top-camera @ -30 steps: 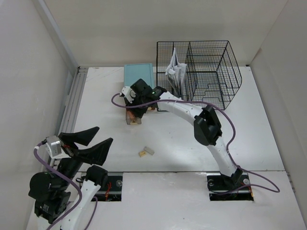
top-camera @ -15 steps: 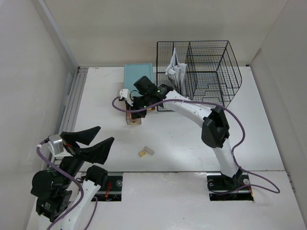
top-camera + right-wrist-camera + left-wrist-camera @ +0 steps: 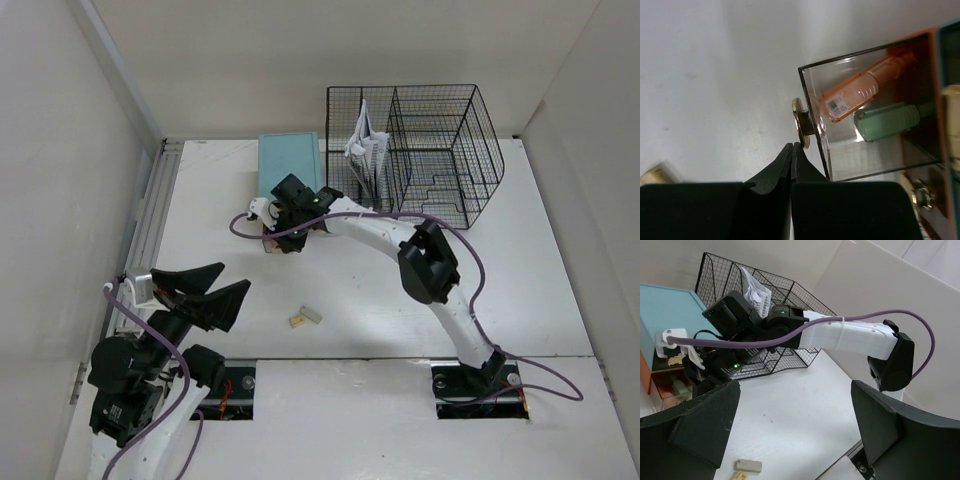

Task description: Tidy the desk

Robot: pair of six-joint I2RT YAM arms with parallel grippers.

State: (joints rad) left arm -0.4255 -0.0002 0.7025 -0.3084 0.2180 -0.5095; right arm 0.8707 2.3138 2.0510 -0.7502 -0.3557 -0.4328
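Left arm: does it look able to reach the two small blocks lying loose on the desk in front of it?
Probably yes. The left gripper hangs open just short of the small blocks, with only bare desk between them; the right gripper is away at the clear drawer.

large flat white desk (image 3: 380,290) — metal rail along left edge

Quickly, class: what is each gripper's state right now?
Left gripper: open, empty.
Right gripper: shut, holding nothing, tips beside the drawer knob.
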